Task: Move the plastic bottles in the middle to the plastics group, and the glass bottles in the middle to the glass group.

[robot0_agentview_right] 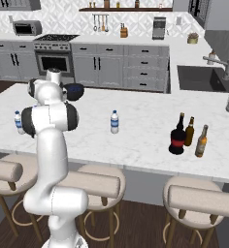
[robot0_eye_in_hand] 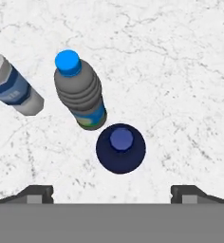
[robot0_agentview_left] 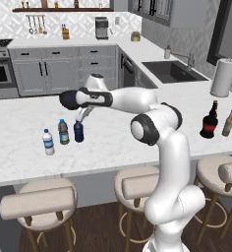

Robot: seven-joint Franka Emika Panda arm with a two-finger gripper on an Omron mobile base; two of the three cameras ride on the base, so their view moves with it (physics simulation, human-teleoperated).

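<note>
The navy blue plastic bottle (robot0_eye_in_hand: 120,148) stands upright on the white marble counter, close beside the greyish blue-capped bottle (robot0_eye_in_hand: 79,97) and near the clear blue-labelled water bottle (robot0_eye_in_hand: 12,88) of the plastics group. My gripper (robot0_eye_in_hand: 112,193) hovers right above the navy bottle (robot0_agentview_left: 78,131), open, with its fingertips (robot0_eye_in_hand: 40,193) far wider apart than the bottle and not touching it. A clear white-capped plastic bottle (robot0_agentview_right: 114,121) stands alone mid-counter. The squat red-labelled glass bottle (robot0_agentview_right: 176,135) stands next to the dark beer bottle (robot0_agentview_right: 189,131) and the amber beer bottle (robot0_agentview_right: 201,141).
A paper towel roll (robot0_agentview_left: 223,77) stands at the counter's far right, with the sink (robot0_agentview_left: 172,71) behind it. Padded stools (robot0_agentview_left: 39,202) line the counter's near edge. My arm (robot0_agentview_left: 132,98) stretches leftward over the middle of the counter.
</note>
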